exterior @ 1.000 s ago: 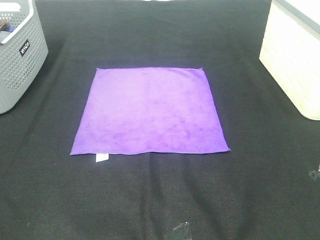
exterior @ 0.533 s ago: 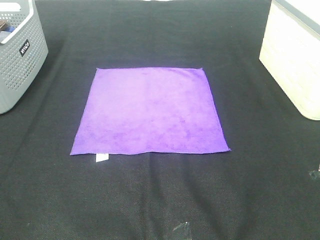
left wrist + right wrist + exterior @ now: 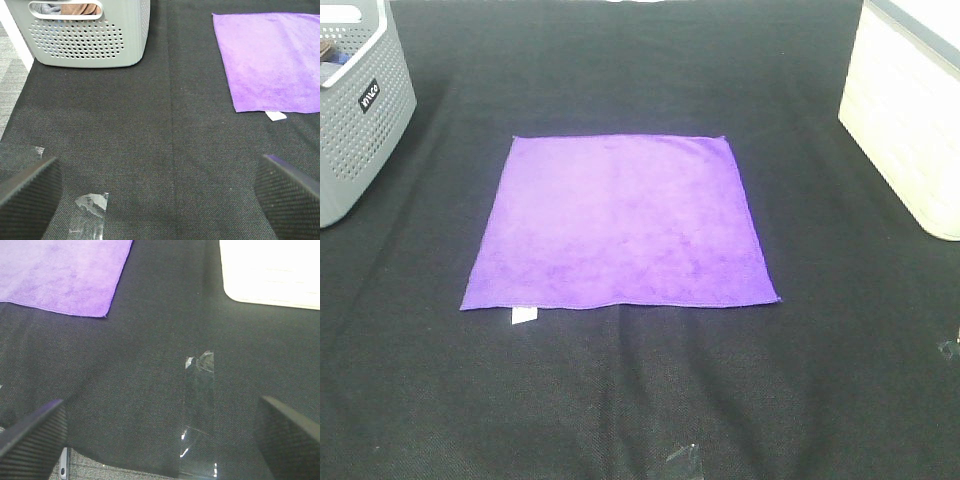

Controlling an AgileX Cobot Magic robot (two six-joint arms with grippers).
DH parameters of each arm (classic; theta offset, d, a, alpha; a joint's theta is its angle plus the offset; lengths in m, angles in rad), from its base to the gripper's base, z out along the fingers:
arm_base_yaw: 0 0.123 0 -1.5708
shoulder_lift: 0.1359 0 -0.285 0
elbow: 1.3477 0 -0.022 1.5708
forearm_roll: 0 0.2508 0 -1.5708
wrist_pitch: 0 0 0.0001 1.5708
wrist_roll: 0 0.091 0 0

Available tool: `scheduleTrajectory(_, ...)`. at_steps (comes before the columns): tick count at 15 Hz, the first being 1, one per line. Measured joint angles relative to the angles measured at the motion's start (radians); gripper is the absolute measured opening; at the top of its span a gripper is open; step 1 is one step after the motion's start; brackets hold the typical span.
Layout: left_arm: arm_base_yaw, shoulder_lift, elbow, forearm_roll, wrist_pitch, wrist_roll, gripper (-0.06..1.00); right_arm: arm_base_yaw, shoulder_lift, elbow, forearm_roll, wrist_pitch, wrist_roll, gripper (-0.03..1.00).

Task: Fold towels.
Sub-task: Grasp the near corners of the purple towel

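A bright purple square towel [image 3: 620, 222] lies flat and unfolded on the black table cloth in the middle of the exterior view. A small white tag [image 3: 524, 316] sticks out at its near left corner. The towel also shows in the left wrist view [image 3: 272, 60] and in the right wrist view [image 3: 62, 275]. My left gripper [image 3: 160, 192] is open and empty, high above the cloth, apart from the towel's tag corner. My right gripper [image 3: 160, 432] is open and empty, apart from the towel's near right corner. Neither gripper shows in the exterior view.
A grey perforated basket [image 3: 355, 110] stands at the far left, with cloth inside it in the left wrist view [image 3: 85, 35]. A white bin [image 3: 910, 120] stands at the far right. Clear tape strips [image 3: 199, 410] stick to the black cloth near its front edge.
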State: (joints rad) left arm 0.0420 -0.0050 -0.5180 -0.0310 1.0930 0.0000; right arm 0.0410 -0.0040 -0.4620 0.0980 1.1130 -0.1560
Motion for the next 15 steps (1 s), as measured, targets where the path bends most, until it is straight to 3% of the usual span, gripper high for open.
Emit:
scheduleTrajectory(12, 0.000, 0.012, -0.005, 0.000, 0.009, 0.000, 0.99, 0.000, 0.005, -0.005, 0.001, 0.004, 0.001, 0.96)
scheduleTrajectory(15, 0.000, 0.234, -0.096, 0.008, 0.079, 0.000, 0.99, 0.000, 0.204, -0.073, 0.048, 0.018, 0.020, 0.96)
